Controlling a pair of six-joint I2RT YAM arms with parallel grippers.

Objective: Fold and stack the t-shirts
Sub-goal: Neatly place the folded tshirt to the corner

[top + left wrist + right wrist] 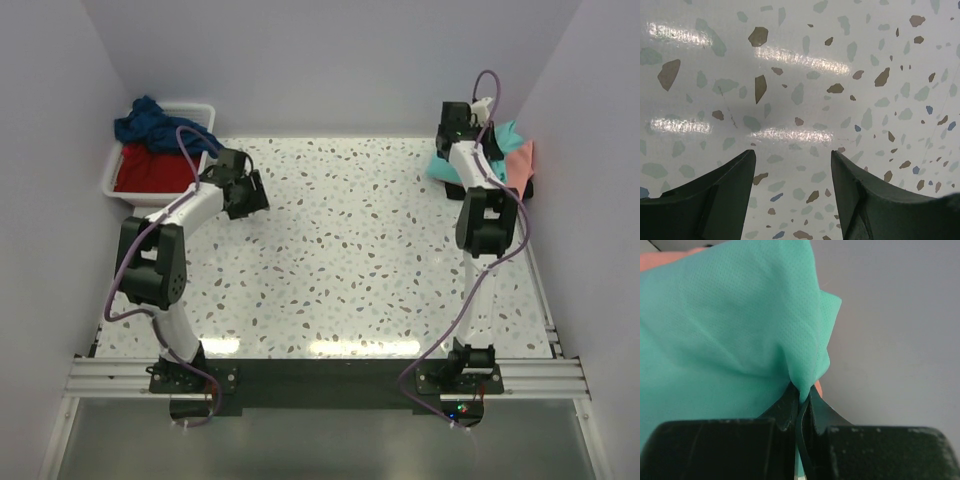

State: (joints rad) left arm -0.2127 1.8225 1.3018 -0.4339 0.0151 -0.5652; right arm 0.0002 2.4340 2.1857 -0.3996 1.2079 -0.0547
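Observation:
A turquoise-teal t-shirt (505,150) lies folded at the far right of the table, on top of a salmon-pink t-shirt (524,160) with something black (523,188) showing beneath. My right gripper (802,396) is shut on a pinch of the teal cloth (730,325), which fills the left half of the right wrist view. From above, the right gripper (478,122) sits over that stack by the back wall. A navy blue t-shirt (155,123) and a red t-shirt (150,170) lie in the tub at far left. My left gripper (245,195) hovers open over bare table; its fingers (715,200) hold nothing.
The white plastic tub (205,108) stands at the far left corner by the left wall. Speckled tabletop (350,250) stretches between the two arms. Grey walls close in on the left, back and right. The arm bases sit on a rail (320,378) at the near edge.

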